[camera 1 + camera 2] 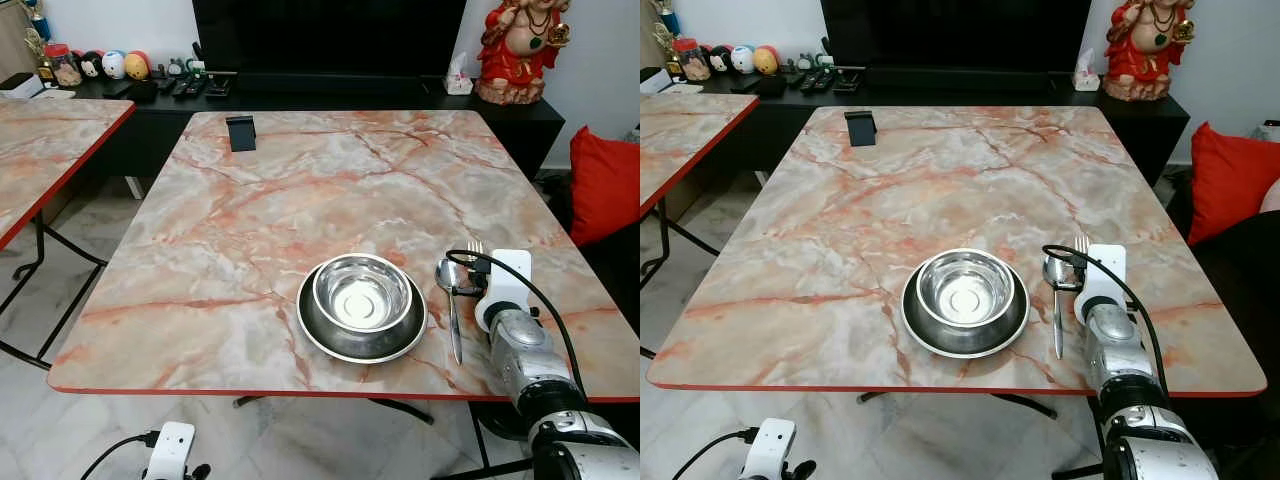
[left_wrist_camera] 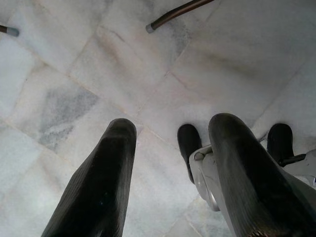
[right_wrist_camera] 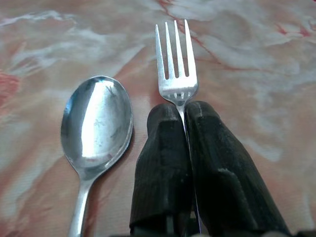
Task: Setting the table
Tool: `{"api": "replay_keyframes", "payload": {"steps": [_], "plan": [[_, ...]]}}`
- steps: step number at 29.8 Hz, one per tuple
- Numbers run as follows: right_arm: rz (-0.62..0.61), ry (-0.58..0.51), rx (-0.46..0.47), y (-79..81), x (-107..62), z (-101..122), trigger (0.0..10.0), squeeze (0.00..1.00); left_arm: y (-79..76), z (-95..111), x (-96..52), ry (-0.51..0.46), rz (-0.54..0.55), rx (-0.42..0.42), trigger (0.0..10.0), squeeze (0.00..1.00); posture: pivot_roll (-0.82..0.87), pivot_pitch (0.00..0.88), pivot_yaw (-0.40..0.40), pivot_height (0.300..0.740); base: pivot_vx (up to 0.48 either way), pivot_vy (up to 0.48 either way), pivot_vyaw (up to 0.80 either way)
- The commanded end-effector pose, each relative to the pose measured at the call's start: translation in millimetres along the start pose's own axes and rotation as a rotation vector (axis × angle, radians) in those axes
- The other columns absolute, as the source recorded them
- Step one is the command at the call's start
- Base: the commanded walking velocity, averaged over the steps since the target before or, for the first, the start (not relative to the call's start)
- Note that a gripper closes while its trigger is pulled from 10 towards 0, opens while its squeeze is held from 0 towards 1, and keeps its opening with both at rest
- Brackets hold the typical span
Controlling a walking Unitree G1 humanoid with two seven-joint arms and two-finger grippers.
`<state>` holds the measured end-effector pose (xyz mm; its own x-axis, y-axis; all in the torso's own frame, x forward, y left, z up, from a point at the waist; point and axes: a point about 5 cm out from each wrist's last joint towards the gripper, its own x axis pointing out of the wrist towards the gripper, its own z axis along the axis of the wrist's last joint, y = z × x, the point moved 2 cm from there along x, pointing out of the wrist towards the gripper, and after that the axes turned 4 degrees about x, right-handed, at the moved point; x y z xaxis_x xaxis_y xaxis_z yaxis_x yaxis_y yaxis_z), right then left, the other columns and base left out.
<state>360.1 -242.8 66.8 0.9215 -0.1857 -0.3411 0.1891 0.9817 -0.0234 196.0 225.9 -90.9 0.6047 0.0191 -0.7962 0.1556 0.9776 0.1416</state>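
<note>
Pinching the fork [image 3: 176, 69] between pressed-together jaws, the right gripper [image 3: 183, 111] holds its tines just ahead of the fingertips, spoon [image 3: 95, 128] lying just beside them on the table [image 1: 250, 220]

The right arm is reaching forward over the near right part of the table [image 1: 250, 210], its right tool [image 3: 183, 109] lying low with both black fingers [image 3: 163, 163] pressing together on a fork [image 3: 175, 64]. The left arm is hanging beside the body, its left tool [image 2: 173, 143] pointing down with fingers spread apart.
</note>
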Motion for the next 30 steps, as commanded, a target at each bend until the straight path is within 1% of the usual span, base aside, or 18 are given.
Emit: {"api": "replay_keyframes", "payload": {"steps": [1, 4, 9, 29, 30], "plan": [[-0.009, 0.011, -0.015, -2.0, -0.6, -3, 10.0, 0.0, 1.6, -2, -0.5, 0.014, -0.003, 0.007, 10.0, 0.0, 0.0, 0.0, 0.003, 0.74, 0.0, 0.0, 0.0], [-0.025, 0.018, -0.032, -5.1, -1.0, -4, 10.0, 0.0, 1.5, -2, -0.4, 0.014, -0.005, 0.006, 10.0, 0.0, 0.0, 0.0, 0.003, 0.74, 0.0, 0.0, 0.0], [-0.034, 0.017, -0.029, -7.8, -2.5, -6, 10.0, 0.0, 1.4, -2, -0.4, 0.016, -0.006, 0.007, 10.0, 0.0, 0.0, 0.0, 0.003, 0.74, 0.0, 0.0, 0.0], [-0.03, 0.046, -0.017, -3.6, -6.3, -18, 10.0, 0.0, 1.3, -3, -0.7, 0.014, -0.009, 0.009, 10.0, 0.0, -0.01, 0.0, 0.002, 0.74, 0.0, 0.0, 0.0], [-0.029, 0.047, -0.017, -3.4, -6.4, -19, 10.0, 0.06, 1.3, -3, -0.7, 0.014, -0.009, 0.01, 10.0, 0.0, -0.01, 0.0, 0.002, 0.74, 0.0, 0.0, 0.0]]}}
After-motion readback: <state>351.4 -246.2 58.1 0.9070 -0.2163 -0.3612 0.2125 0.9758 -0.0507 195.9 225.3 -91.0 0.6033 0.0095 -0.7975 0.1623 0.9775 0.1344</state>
